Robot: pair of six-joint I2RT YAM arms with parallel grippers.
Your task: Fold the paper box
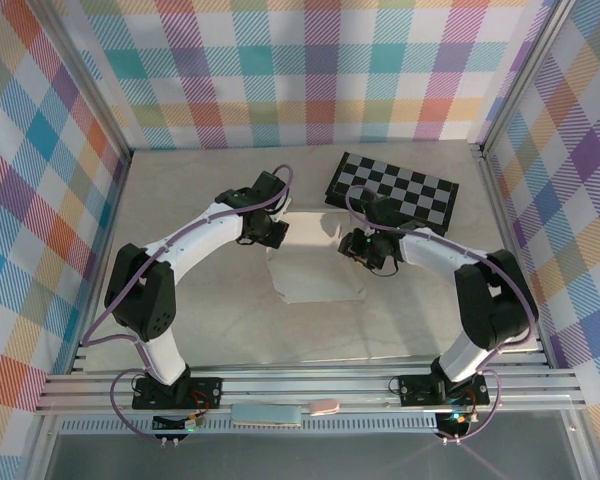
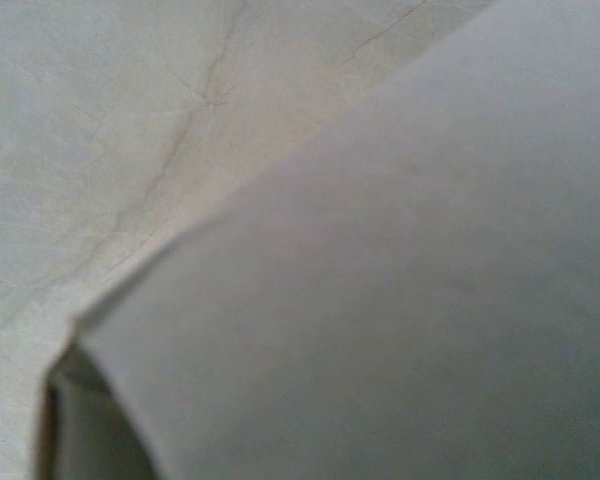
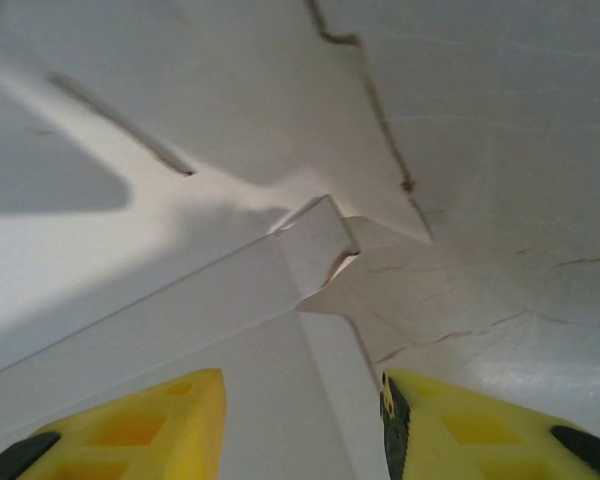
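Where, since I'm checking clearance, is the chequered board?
In the top view the chequered board lies far right on the table, just beyond the right gripper and paper box.

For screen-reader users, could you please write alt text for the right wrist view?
The open yellow right gripper hovers over the white paper box, whose raised flap lies just ahead; pale cracked table at right.

Chequered board (image 1: 392,191) on table (image 1: 180,190)

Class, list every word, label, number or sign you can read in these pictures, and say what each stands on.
None to read. The white paper box is blank, the chequered board bears only squares, and the plaid walls carry no lettering.
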